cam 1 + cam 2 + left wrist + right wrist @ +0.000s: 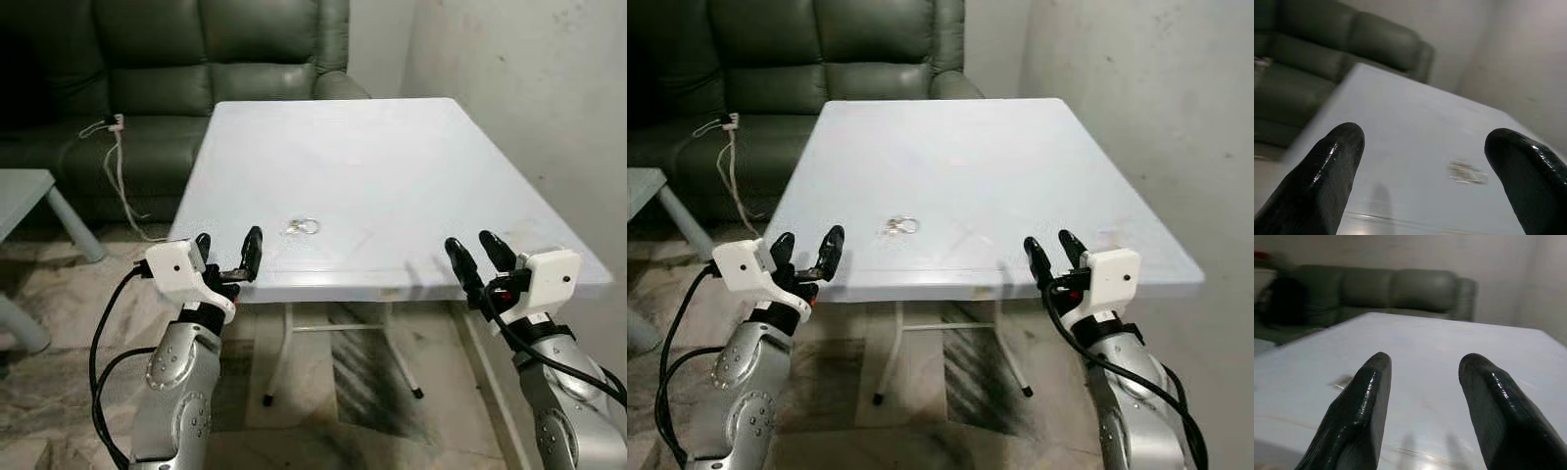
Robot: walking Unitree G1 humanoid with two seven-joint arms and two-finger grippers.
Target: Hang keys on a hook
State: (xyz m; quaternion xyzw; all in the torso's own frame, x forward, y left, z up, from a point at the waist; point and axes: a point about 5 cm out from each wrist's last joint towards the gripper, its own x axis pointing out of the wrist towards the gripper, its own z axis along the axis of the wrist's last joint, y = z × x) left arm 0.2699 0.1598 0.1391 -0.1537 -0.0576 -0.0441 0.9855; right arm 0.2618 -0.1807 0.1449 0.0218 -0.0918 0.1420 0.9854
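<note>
Nothing done yet. Keys [301, 227] lie on the table [392, 166] near its front edge. Left gripper [227, 253] and right gripper [472, 253] at that edge, fingers spread, empty. Pickup and hanging remain.

The table [392, 157] is standing directly before me, with the sofa [176, 69] sitting behind its far left corner. The keys [301, 227] are lying on the table near its front edge. My left gripper [227, 253] and right gripper [472, 255] are hovering at that edge, the keys between them.
</note>
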